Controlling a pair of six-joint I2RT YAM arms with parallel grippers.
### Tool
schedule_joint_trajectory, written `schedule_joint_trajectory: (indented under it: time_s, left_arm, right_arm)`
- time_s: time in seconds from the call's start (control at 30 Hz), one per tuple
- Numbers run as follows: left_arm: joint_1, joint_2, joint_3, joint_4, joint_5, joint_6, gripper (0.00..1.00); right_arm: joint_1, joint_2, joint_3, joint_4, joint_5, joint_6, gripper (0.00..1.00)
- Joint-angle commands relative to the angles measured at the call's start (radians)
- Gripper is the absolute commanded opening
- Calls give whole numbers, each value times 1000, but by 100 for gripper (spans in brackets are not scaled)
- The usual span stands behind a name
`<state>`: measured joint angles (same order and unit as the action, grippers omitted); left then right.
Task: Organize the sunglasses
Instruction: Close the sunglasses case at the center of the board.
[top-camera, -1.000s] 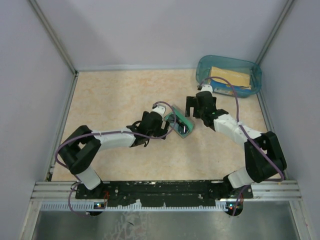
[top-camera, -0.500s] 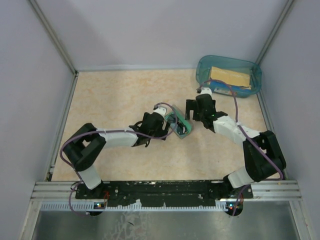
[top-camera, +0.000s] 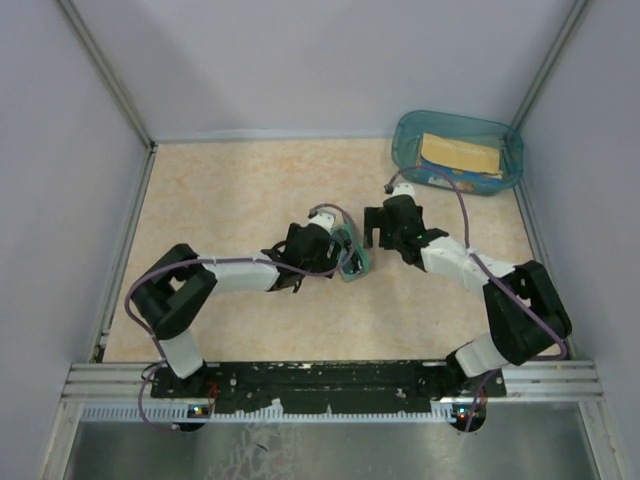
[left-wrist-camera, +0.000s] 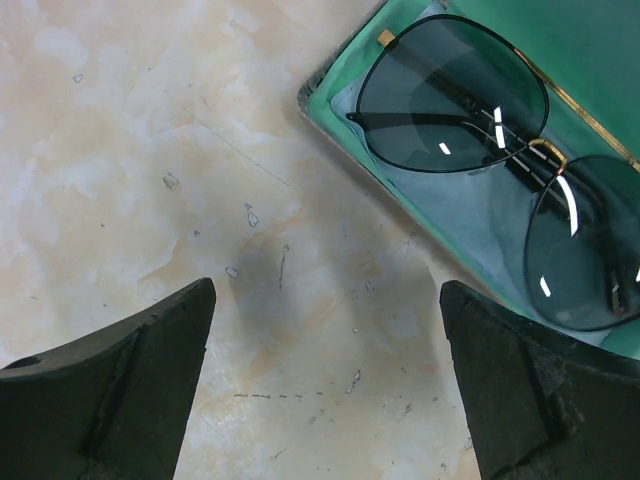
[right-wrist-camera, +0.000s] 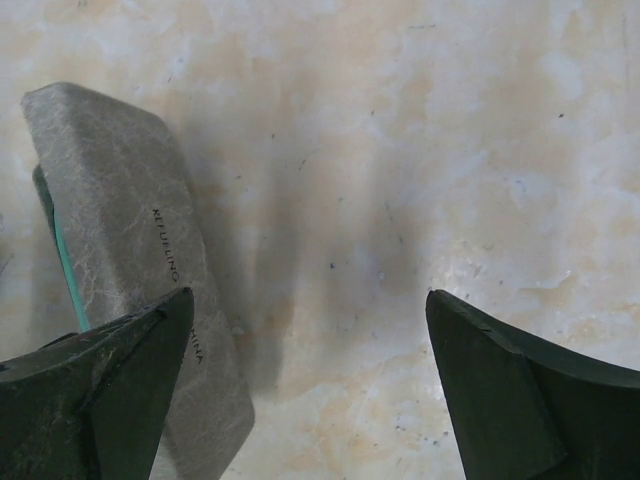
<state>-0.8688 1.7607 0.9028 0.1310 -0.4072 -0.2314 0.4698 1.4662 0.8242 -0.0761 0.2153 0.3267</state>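
Our left claw (left-wrist-camera: 325, 300), spread and empty, hovers just beside the case (left-wrist-camera: 335, 115), where the sunglasses (left-wrist-camera: 490, 170) lie folded on green lining (left-wrist-camera: 450, 225). Beyond, our right claw (right-wrist-camera: 308, 300), also spread, faces the grey lid (right-wrist-camera: 120, 190); we should probably push it shut evenly, left bracing.

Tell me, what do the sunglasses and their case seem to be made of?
The sunglasses: thin metal wire frame, probably, gold glints at the bridge; glossy tinted lenses catching highlights. The case: matte grey outside with a leather-like crackled grain, perhaps synthetic; soft-looking green lining.
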Motion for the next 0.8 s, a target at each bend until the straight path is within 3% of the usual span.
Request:
schedule_joint_trajectory:
  time_s: [0.0, 0.77]
  left_arm:
    - [5, 17, 24, 17, -18, -1, 100]
    - [73, 36, 5, 58, 6, -3, 100]
  right_arm:
    - [35, -32, -10, 2, 2, 19, 99]
    - [49, 5, 53, 1, 55, 12, 99]
